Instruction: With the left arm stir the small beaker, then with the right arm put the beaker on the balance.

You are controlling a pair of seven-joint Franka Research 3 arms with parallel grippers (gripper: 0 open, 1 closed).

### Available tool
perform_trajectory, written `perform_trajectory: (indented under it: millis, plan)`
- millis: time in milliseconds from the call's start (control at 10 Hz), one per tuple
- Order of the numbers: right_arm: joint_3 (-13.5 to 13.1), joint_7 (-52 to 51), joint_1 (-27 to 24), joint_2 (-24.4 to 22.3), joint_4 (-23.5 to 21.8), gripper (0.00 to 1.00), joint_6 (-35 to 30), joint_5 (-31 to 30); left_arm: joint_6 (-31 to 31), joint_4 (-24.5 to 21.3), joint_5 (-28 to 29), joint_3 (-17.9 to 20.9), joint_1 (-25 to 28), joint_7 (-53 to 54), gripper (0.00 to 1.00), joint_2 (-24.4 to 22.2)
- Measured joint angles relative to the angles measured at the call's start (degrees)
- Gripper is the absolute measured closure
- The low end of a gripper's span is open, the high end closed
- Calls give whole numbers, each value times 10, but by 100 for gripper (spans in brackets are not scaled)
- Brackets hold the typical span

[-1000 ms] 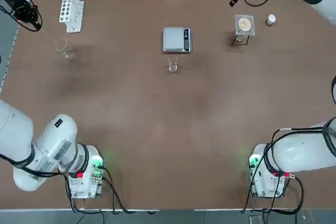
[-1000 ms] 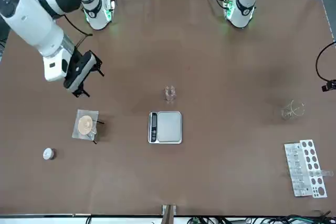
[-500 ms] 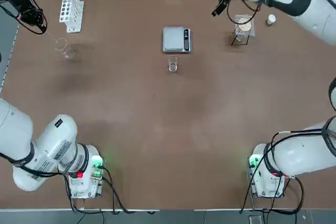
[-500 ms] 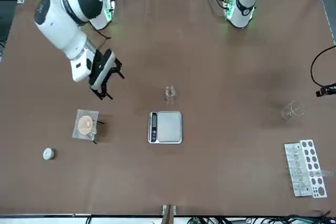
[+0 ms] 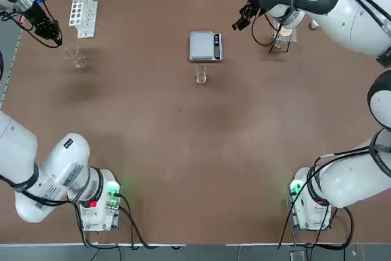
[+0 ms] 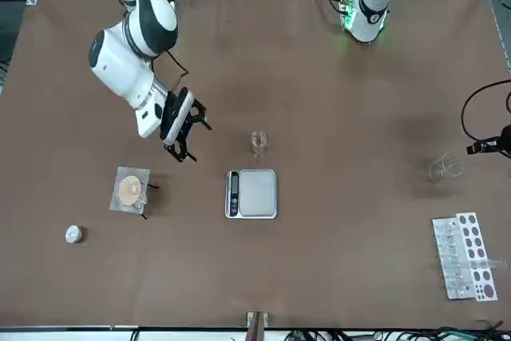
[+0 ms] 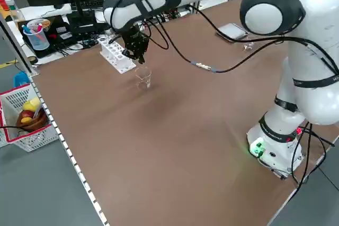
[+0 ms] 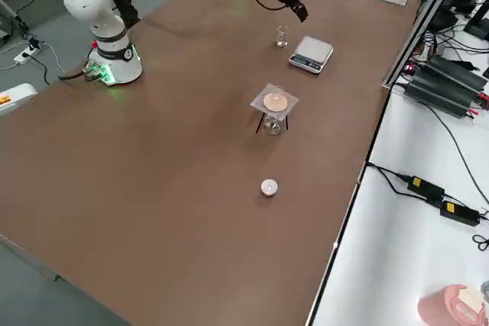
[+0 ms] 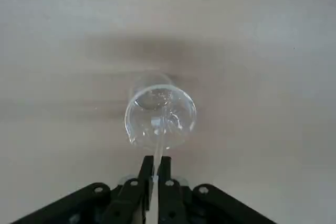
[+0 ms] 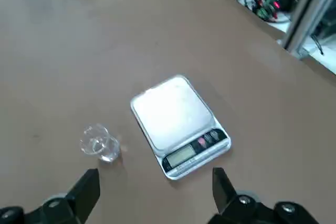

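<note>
On the brown table [image 5: 183, 151], seen from overhead and going from left to right, the black left hand [image 5: 51, 30] is at the far left corner. Its fingers are pressed together on a thin clear glass rod [image 9: 160, 141], and the rod's lower end reaches into a clear glass vessel with a spout [image 5: 74, 57]. Just beside this vessel, toward the far edge, stands a white test-tube rack [image 5: 83, 11].

Near the middle of the table the small clear glass beaker [image 5: 201, 76] stands upright and alone, with no hand touching it. Just behind it, apart from it, lies the small square silver-grey balance [image 5: 206, 46], with its dark button strip on the right side and nothing on its metal plate.

To the right of the balance, the black-and-white right hand [image 5: 242, 18] hangs above the table with its fingers wide apart and nothing between them. Further right stands a clear stand with a round tan disc [image 5: 284, 30], and beyond it a small white round object [image 5: 315, 23].
</note>
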Motion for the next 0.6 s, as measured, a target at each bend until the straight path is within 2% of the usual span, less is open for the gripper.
perform_trajectory:
  millis: [400,500,600]
  plan:
    - [0,-322,13,8,-39,5,-13,266,21,0,17,1,1,22,89,23]
    - [0,-371,17,13,-45,5,-19,307,23,0,17,1,1,22,89,26]
    - [0,-386,19,15,-48,5,-20,319,29,0,22,2,1,23,89,31]
